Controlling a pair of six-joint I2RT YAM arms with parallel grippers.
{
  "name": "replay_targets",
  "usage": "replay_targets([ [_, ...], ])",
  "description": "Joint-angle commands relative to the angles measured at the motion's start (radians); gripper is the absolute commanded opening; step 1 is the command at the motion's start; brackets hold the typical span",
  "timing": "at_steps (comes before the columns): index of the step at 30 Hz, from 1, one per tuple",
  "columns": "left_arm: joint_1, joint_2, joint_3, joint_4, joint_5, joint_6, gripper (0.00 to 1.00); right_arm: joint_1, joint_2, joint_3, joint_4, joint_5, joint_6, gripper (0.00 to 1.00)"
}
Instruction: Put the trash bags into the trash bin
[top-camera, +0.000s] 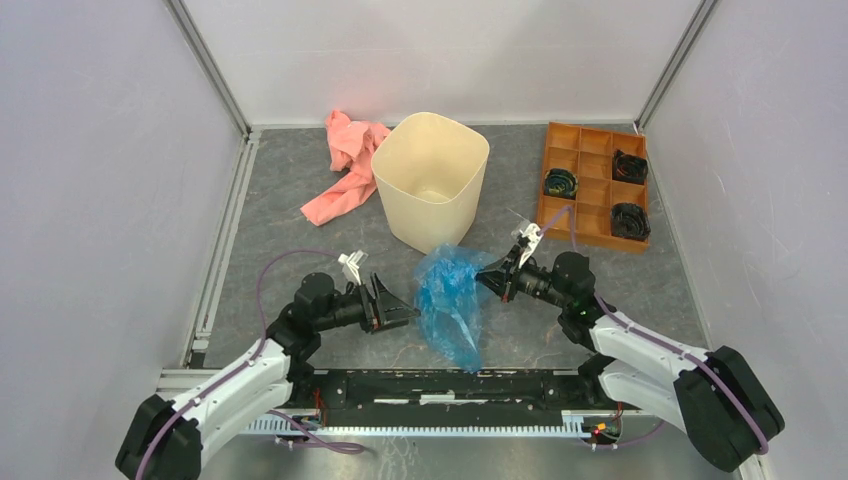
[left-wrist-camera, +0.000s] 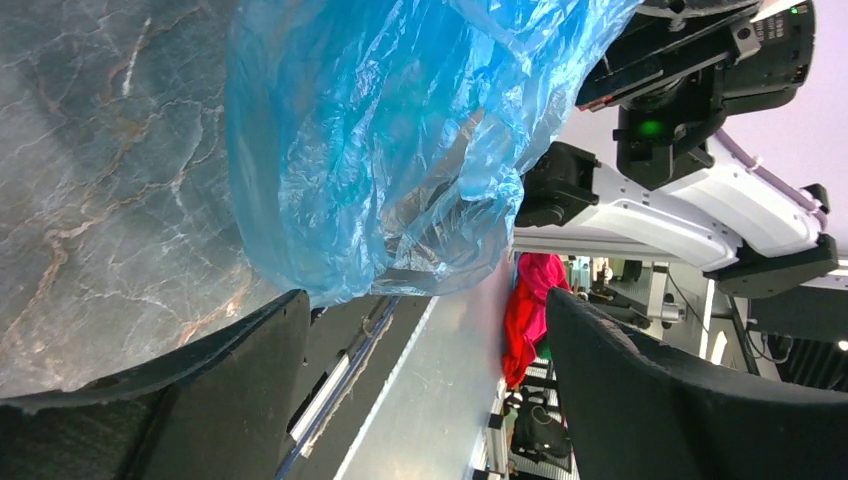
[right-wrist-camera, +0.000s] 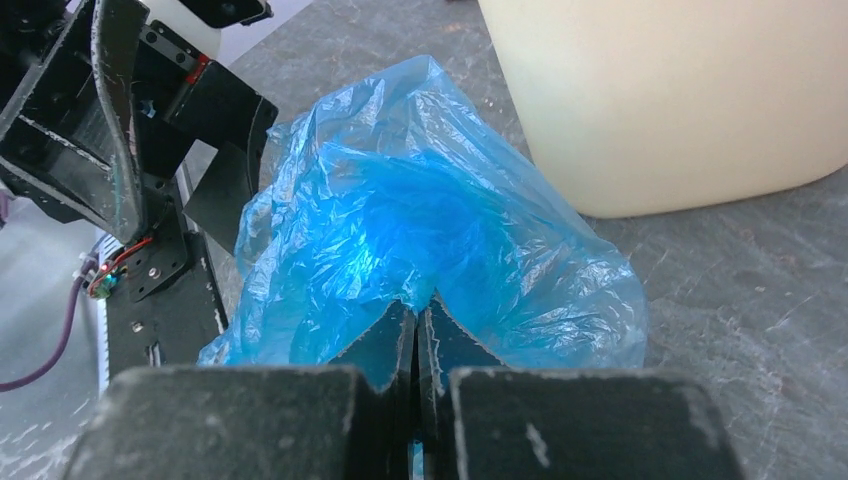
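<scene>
Top view: the blue trash bag hangs crumpled from the right tool, just in front of the cream trash bin and not in it. The left tool and right tool flank it, probably so that both can hold it.

Left wrist: jaws wide apart, nothing between them. The bag is just ahead; whether it touches is hard to judge.

Right wrist: jaws pressed together on a fold of the bag's near edge, a pinch suited to thin film. The bin stands upright just behind.
</scene>
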Motion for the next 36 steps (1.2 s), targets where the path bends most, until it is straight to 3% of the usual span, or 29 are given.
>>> replay_targets([
  [1,-0.004,0.050,0.001,-0.051,-0.031,0.056,0.94,-0.023,0.033,0.020,0.043,-0.082,0.054,0.00],
  [4,-0.015,0.167,0.019,0.050,-0.005,0.048,0.91,-0.033,0.042,0.028,0.028,-0.098,0.068,0.00],
  [7,-0.055,0.302,0.057,0.132,-0.026,0.042,0.77,-0.035,0.053,0.044,0.005,-0.125,0.070,0.00],
  [13,-0.185,0.512,0.127,0.270,-0.057,0.023,0.65,-0.037,0.051,0.049,-0.006,-0.136,0.078,0.00],
  [14,-0.193,0.522,0.133,0.291,-0.063,0.013,0.59,-0.037,0.053,0.053,-0.020,-0.134,0.070,0.00],
  [16,-0.198,0.520,0.149,0.292,-0.084,0.010,0.34,-0.037,0.055,0.078,-0.116,-0.105,0.014,0.04],
  [18,-0.198,0.488,0.191,0.174,-0.133,0.045,0.05,-0.035,0.067,0.164,-0.375,0.020,-0.104,0.28],
  [19,-0.198,0.464,0.216,0.096,-0.169,0.062,0.02,-0.034,0.076,0.214,-0.507,0.109,-0.168,0.40],
  [20,-0.198,0.438,0.239,0.025,-0.203,0.094,0.02,-0.031,0.084,0.270,-0.651,0.213,-0.202,0.52],
  [22,-0.198,0.383,0.276,-0.099,-0.274,0.136,0.02,-0.015,0.089,0.367,-0.863,0.385,-0.257,0.65],
  [25,-0.198,0.314,0.309,-0.209,-0.327,0.169,0.02,0.057,0.067,0.472,-1.067,0.626,-0.288,0.76],
  [28,-0.198,0.295,0.322,-0.240,-0.327,0.172,0.02,0.167,0.049,0.569,-1.203,0.769,-0.266,0.80],
  [32,-0.197,0.308,0.336,-0.276,-0.297,0.172,0.02,0.337,0.023,0.600,-1.195,0.736,-0.209,0.82],
  [36,-0.198,0.292,0.332,-0.292,-0.287,0.172,0.02,0.408,0.012,0.494,-0.978,0.579,-0.159,0.83],
])
